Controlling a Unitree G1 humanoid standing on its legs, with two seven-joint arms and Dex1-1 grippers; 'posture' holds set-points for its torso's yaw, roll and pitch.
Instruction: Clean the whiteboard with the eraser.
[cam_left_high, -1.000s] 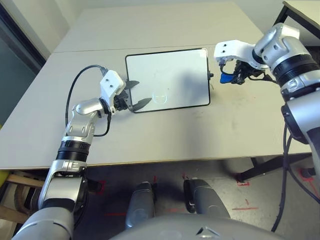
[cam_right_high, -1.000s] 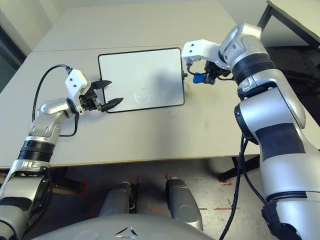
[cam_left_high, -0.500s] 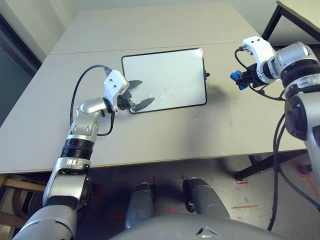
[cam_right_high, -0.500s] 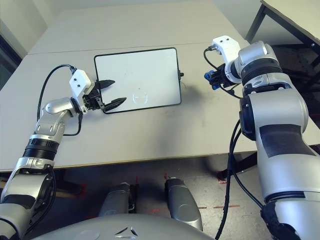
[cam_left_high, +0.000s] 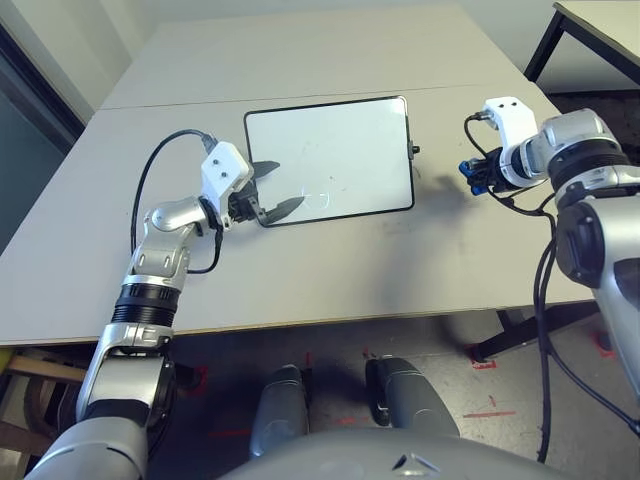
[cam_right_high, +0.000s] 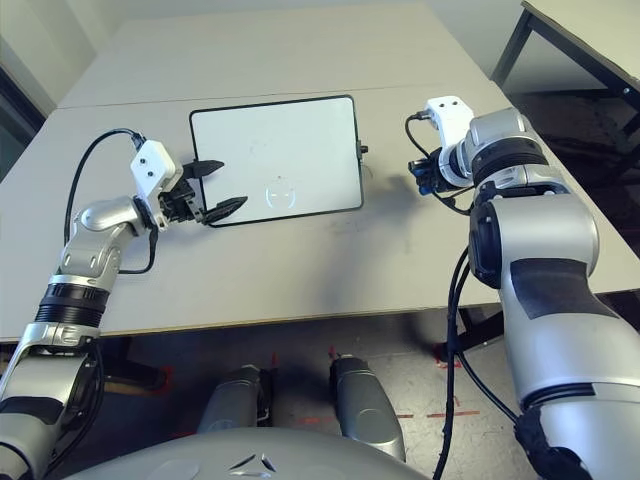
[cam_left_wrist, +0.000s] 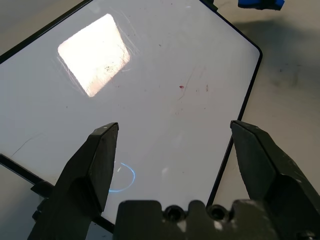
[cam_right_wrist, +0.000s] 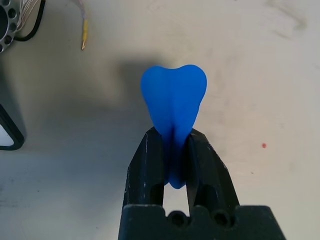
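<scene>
Since a second ago the right arm has swung out from the board's right edge and dropped toward the tabletop, carrying its load with it; left arm unchanged.

Pale grey table (cam_left_high: 330, 270) — wide, flat, a seam running across its far half. On it lies the small rectangular whiteboard with thin black frame and rounded corners (cam_left_high: 335, 150), flat, a side knob showing at its right edge. Its surface reads almost clean: a few faint red specks and hairline marks in the left wrist view.

Left gripper (cam_left_high: 270, 188) hovers at the board's near-left corner, its two black fingers spread wide, nothing between them.

Right gripper (cam_right_wrist: 172, 150) sits well right of the board, over bare table, pointing steeply down. Fingers pinched narrow on the small bright blue bone-shaped eraser (cam_right_wrist: 174, 97) — clamped at one end, the lobed other end sticking out past the fingertips. Whether that end touches the table, cannot tell.
</scene>
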